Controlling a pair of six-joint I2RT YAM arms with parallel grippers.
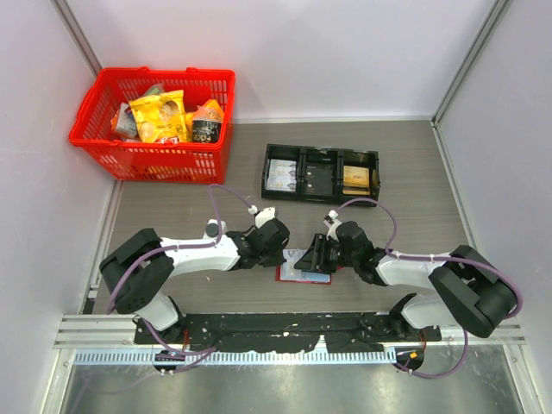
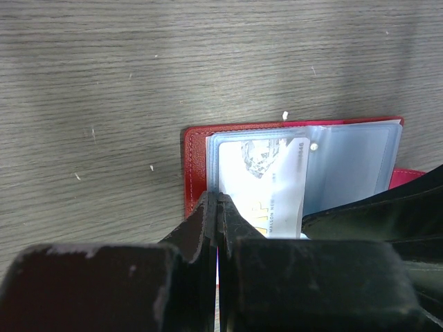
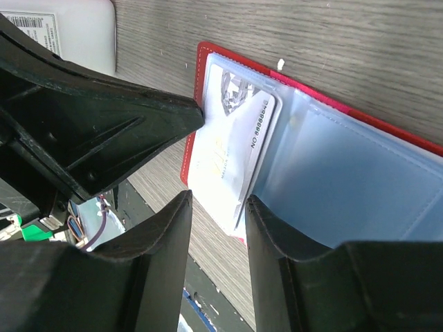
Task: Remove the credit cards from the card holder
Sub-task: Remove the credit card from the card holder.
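The red card holder (image 1: pixel 304 277) lies spread open on the table between my two grippers, its pale blue clear sleeves (image 3: pixel 346 180) facing up. One whitish credit card (image 2: pixel 266 180) sticks partway out of the left sleeve. My left gripper (image 2: pixel 217 198) is shut, its tip pressed on the holder's left edge (image 2: pixel 195 166) beside the card. My right gripper (image 3: pixel 216 204) is open, with the card's (image 3: pixel 228 152) protruding end between its fingers, not clamped. Its right finger (image 3: pixel 277 235) rests over the sleeve. In the top view the left gripper (image 1: pixel 285 252) and right gripper (image 1: pixel 315 255) almost meet over the holder.
A black three-compartment tray (image 1: pixel 321 147) with cards in it stands behind the holder. A red basket (image 1: pixel 95 129) of snack packs sits at the back left. The black mounting rail (image 1: pixel 285 328) runs just in front of the holder. White walls close in both sides.
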